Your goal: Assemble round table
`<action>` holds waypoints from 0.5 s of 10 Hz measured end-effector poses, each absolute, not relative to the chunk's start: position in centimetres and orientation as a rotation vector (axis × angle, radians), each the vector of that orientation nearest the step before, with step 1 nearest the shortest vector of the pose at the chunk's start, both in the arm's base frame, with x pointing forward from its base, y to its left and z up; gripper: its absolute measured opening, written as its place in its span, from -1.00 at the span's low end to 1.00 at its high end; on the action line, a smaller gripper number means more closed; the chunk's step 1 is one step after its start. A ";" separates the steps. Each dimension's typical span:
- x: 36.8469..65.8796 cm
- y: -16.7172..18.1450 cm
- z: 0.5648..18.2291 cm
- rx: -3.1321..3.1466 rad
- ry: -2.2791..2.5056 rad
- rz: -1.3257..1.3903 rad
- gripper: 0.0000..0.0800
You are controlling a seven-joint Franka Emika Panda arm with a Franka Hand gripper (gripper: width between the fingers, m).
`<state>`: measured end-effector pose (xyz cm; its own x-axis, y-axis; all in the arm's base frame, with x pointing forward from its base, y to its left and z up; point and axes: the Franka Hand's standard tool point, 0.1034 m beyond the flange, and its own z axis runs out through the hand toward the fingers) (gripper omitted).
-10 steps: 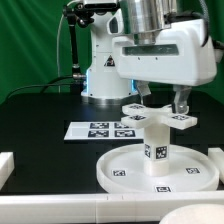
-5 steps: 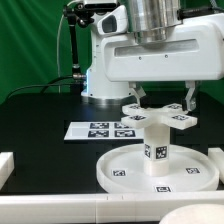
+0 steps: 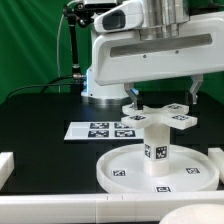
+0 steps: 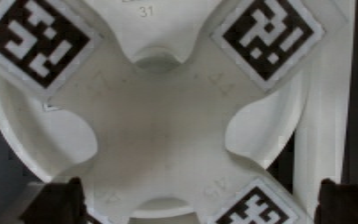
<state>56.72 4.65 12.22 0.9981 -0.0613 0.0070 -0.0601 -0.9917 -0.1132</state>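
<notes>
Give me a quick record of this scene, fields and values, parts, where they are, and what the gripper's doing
Round disc: flat on the black table, rim up.
Cylinder leg: upright at the disc's centre.
Cross-shaped piece: on top of the leg, arms level.
Gripper: open, above the cross-shaped piece, one finger either side, touching nothing.
Marker board: flat on the table, to the exterior view's left of the leg.
Wrist view: looks straight down on the cross-shaped piece.
</notes>
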 end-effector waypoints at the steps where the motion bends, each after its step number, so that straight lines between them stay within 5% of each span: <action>1: 56.7 4.3 12.5 -3.024 0.113 -0.055 0.62; 5: 56.6 3.8 12.3 -3.027 -0.504 -0.072 0.62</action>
